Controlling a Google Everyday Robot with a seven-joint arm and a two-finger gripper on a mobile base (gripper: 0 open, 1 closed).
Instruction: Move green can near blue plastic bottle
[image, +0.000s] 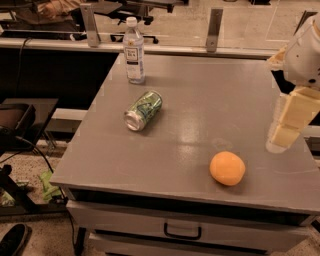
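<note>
Table (215, 95) top, broad and grey, and the green can (143, 110) lies on its side left of centre, one silver end facing the front-left corner, touching nothing. Behind it the blue plastic bottle (134, 51) stands upright near the back-left edge, with a strip of open surface between the two. An orange fruit (227, 168) sits close to the front edge, right of centre, well apart from the can. The tool (286, 127) hangs over the table's right edge, far from the can; released or clenched, I cannot tell. Open grey surface spans the middle between tool and can.
</note>
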